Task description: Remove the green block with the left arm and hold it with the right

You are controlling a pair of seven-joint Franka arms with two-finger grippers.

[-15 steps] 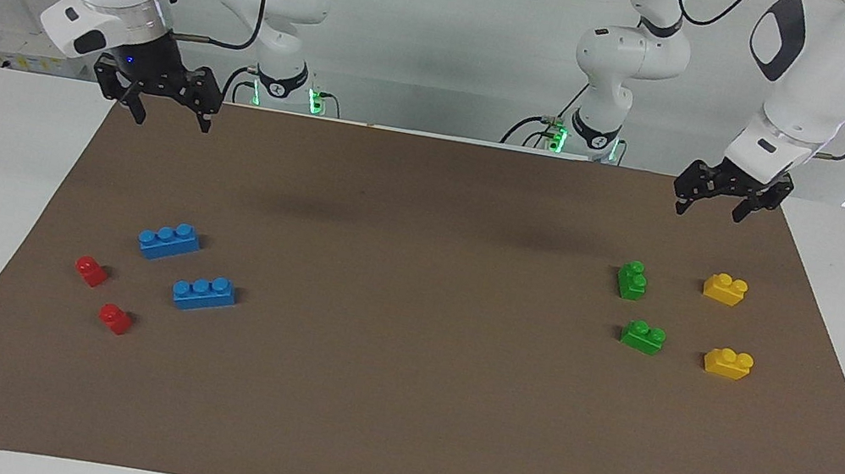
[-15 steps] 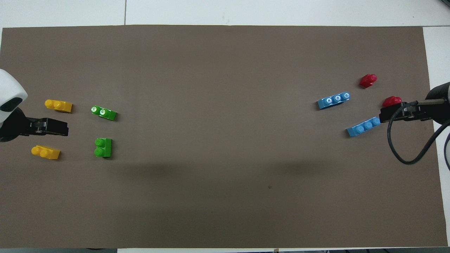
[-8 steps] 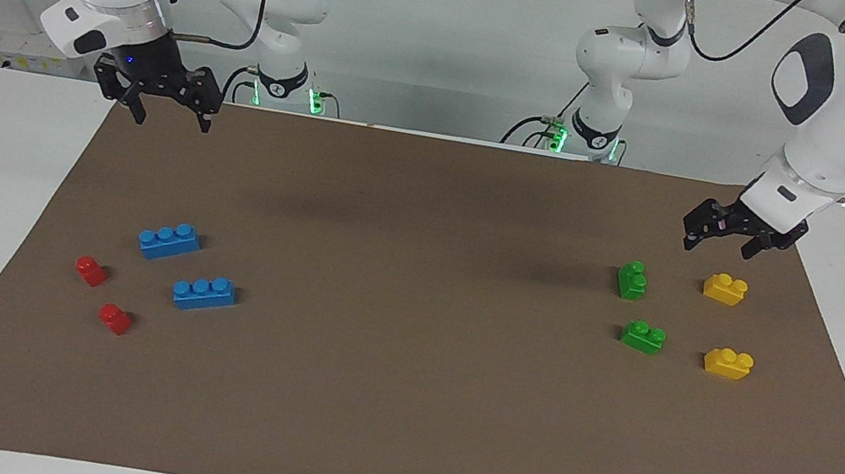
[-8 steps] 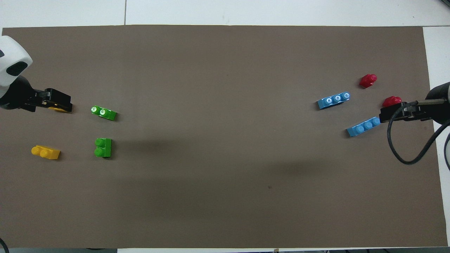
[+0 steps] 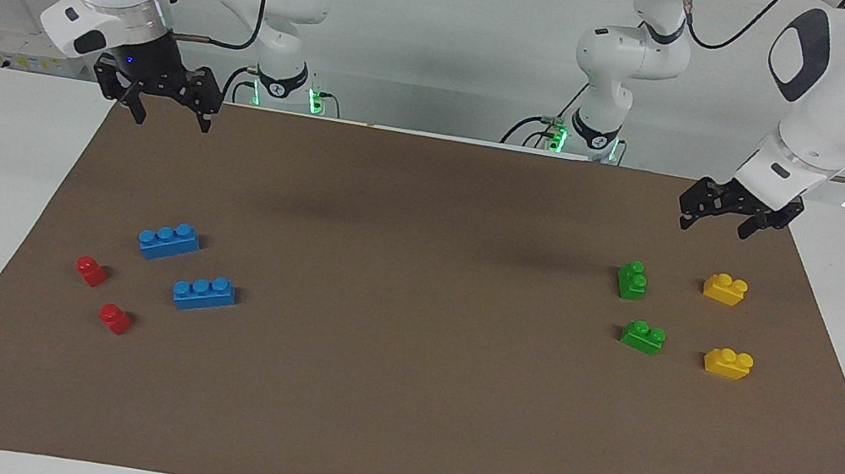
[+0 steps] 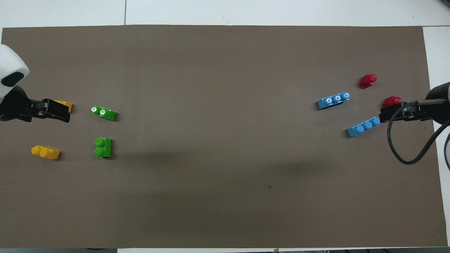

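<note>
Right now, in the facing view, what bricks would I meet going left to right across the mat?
Red brick → second red brick → blue brick → second blue brick → green brick → second green brick → yellow brick → second yellow brick.

Two arms up, bricks scattered on the brown mat

Left gripper hangs open over the mat near two green blocks and yellow bricks; right gripper waits open above the mat's edge.

Glossy plastic bricks — green block among them — lie on a matt brown paper-like mat.
</note>
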